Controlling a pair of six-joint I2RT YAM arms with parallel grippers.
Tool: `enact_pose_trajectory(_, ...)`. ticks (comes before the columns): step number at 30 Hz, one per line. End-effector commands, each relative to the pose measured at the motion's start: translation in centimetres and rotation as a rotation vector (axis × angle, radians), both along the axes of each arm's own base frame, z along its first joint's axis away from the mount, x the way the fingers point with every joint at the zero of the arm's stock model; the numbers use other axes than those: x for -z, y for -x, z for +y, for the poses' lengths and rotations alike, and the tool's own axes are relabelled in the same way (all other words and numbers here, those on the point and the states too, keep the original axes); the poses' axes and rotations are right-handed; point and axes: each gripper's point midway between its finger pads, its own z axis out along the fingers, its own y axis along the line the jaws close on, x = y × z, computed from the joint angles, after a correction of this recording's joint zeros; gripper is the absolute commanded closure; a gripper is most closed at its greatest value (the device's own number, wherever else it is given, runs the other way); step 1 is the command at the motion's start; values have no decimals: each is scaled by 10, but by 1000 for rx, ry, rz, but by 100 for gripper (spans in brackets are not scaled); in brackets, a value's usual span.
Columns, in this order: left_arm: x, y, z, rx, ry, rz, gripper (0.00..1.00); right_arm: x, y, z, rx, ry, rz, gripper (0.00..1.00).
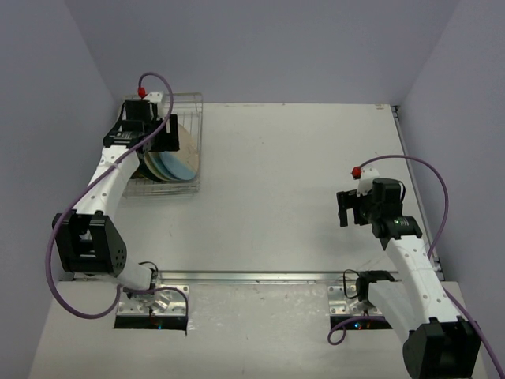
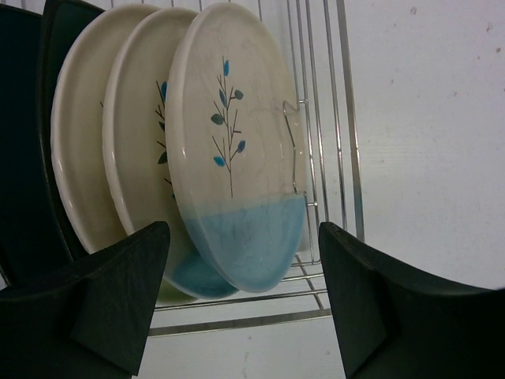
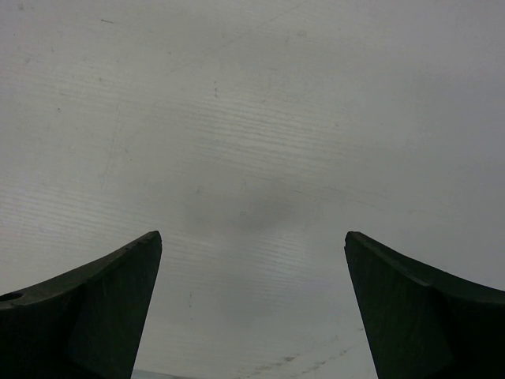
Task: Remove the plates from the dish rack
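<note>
The dish rack (image 1: 196, 106), a silvery wire frame (image 2: 325, 118), stands at the table's far left. Three round cream plates stand upright in its slots; the front one (image 2: 237, 142) has a pale blue lower part and a leaf sprig, and the others (image 2: 87, 134) are behind it. A dark teal plate (image 2: 24, 150) is at the far left. In the top view the plates (image 1: 177, 158) lean together. My left gripper (image 2: 243, 230) (image 1: 162, 133) is open, its fingers on either side of the front plate's lower rim and apart from it. My right gripper (image 3: 252, 237) (image 1: 345, 207) hangs open over bare table.
A yellow-green sliver (image 2: 170, 294) shows under the blue rims. The rack's front wire (image 2: 237, 320) runs just beyond my left fingers. Grey walls close the table on the left, back and right. A metal rail (image 1: 252, 276) crosses the near edge.
</note>
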Motion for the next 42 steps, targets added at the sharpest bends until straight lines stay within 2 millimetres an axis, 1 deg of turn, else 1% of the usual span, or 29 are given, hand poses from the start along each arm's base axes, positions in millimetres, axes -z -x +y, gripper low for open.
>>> enact_pose_trajectory(1,-6,-22,0,-21,9,-44,32,-7,-10,-2,22,-6,-41,1)
enact_pose_trajectory(5,9,-29,-3,-14,23,-18,34,-7,-10,-2,23,-8,-37,1)
enact_pose_trajectory(8,17,-34,-10,-15,74,-8,38,-6,-10,-1,19,-10,-31,1)
enact_pose_trajectory(12,25,-38,-14,-13,111,-2,47,-8,-10,3,34,-45,-24,1)
enact_pose_trajectory(18,27,-39,-13,-18,177,-16,64,-10,-9,8,26,-72,-17,1)
enact_pose_trajectory(20,24,-41,-9,-27,186,-30,71,-11,-9,10,23,-84,-12,1)
enact_pose_trajectory(22,20,-41,-7,-30,186,-41,82,-14,-9,12,19,-97,-13,1)
enact_pose_trajectory(23,18,-41,-5,-37,184,-46,85,-14,-9,15,11,-106,-11,1)
enact_pose_trajectory(24,15,-41,-3,-40,183,-54,89,-15,-9,16,9,-114,-9,1)
enact_pose_trajectory(25,13,-41,-3,-42,180,-59,95,-16,-9,17,6,-121,-10,1)
enact_pose_trajectory(27,10,-39,1,-50,166,-62,100,-18,-8,21,0,-141,-5,1)
enact_pose_trajectory(32,-7,-37,6,-59,154,-99,100,-23,-8,30,-23,-187,1,1)
enact_pose_trajectory(35,-25,-37,8,-53,145,-144,100,-30,-9,34,-33,-209,-6,1)
enact_pose_trajectory(42,-87,-38,12,-19,79,-283,100,-43,-12,40,-44,-242,-21,1)
